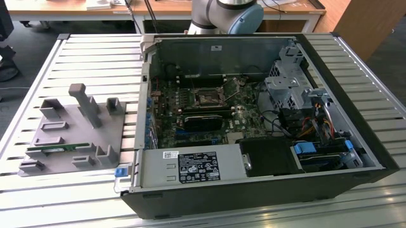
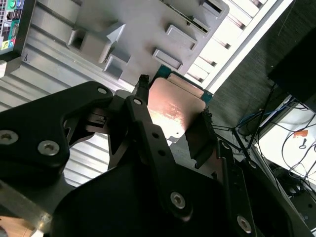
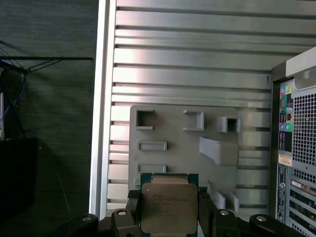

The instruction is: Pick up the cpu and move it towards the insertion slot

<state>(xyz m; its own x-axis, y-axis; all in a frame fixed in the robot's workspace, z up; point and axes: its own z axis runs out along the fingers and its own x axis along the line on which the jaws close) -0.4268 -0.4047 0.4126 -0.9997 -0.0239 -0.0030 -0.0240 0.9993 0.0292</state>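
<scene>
While the tool (image 3: pixel 169 215) pinches the cpu (image 3: pixel 169 202) by opposite edges, both hang above the grey fixture plate (image 3: pixel 173 133) beside the open computer case (image 3: pixel 296 148) on the counter (image 3: pixel 197 49).

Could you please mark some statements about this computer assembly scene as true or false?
1. The cpu is clamped between the fingers. True.
2. The cpu is seated in the insertion slot. False: it is in the fingers, outside the computer case, near the grey fixture.
3. The computer case lies open, with its motherboard exposed. True.
4. The green memory stick is plugged into the motherboard. False: it lies in the grey fixture.
5. The grey fixture sits inside the computer case. False: it sits on the slatted table, to the exterior view's left of the case.
</scene>
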